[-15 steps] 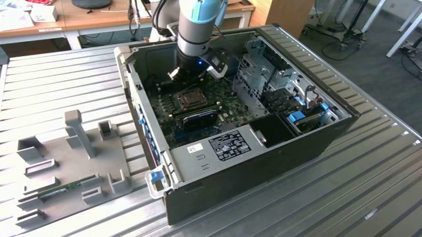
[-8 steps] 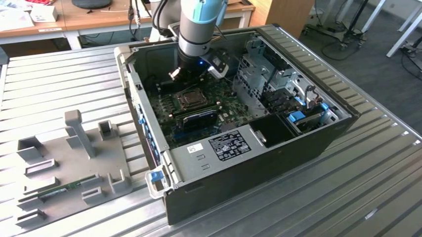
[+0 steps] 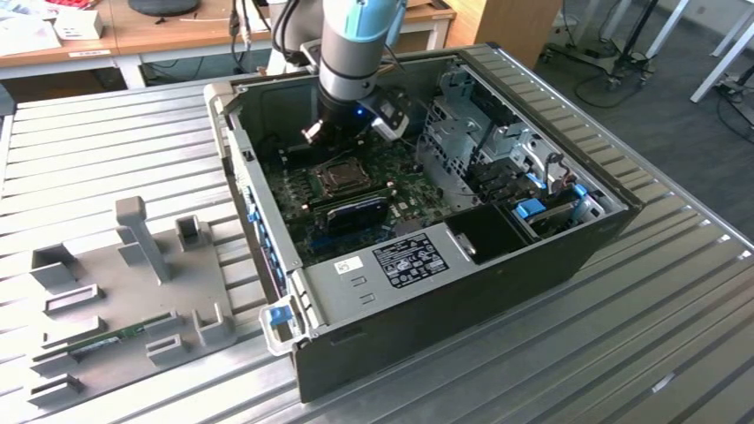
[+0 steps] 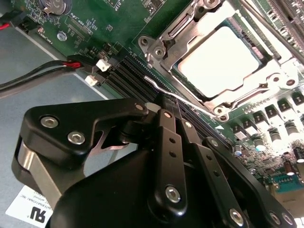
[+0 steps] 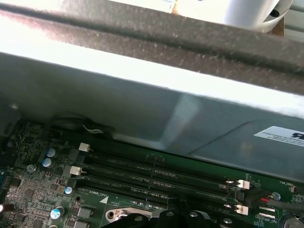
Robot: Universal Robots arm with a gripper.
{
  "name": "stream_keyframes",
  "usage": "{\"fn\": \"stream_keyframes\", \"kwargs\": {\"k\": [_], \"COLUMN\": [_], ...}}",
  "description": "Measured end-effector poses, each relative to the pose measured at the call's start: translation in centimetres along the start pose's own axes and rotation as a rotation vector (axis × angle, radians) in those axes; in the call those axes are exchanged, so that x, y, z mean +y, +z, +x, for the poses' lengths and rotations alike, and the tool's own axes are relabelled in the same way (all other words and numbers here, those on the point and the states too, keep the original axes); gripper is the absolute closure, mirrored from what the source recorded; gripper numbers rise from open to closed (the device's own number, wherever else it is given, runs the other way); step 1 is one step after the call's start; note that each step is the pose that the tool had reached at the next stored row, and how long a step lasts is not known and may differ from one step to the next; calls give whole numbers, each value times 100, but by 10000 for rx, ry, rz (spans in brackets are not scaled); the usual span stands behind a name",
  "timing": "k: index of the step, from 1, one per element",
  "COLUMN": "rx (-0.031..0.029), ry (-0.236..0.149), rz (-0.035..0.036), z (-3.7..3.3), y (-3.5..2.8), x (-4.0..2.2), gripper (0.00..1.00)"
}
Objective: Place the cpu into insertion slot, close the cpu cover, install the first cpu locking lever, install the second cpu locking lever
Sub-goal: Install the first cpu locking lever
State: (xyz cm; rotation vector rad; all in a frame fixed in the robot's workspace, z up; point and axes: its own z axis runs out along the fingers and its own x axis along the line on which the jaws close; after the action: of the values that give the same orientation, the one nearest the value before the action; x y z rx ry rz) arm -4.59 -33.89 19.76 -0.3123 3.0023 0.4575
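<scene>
Lab: slatted workbench (image 3: pixel 659 291), wooden desks (image 3: pixel 177 31)

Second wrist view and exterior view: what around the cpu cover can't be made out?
Second wrist view: the gripper hides part of the memory slots beside the cpu cover; the edge cuts off part of the cover.
Exterior view: insertion slot too small to tell whether it's latched.

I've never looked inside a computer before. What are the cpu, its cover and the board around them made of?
The cpu has a pale, smooth top that glares in the light, so it is probably a metal cap. The cover is bare silver metal, likely stamped steel judging by its shine and bent edges. The board is green and fairly matte, like coated laminate with white print, though the exact material is unclear.
</scene>
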Motion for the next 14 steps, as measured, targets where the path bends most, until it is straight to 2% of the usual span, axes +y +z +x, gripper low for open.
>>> {"fn": "stream_keyframes", "kwargs": {"k": [9,14], "rx": [0,-2], "ry": [0,-1], "rz": [0,-2], "z": [-11,-14], "y": [-88,-109], "x": [26,33], "gripper": [90,90]}}
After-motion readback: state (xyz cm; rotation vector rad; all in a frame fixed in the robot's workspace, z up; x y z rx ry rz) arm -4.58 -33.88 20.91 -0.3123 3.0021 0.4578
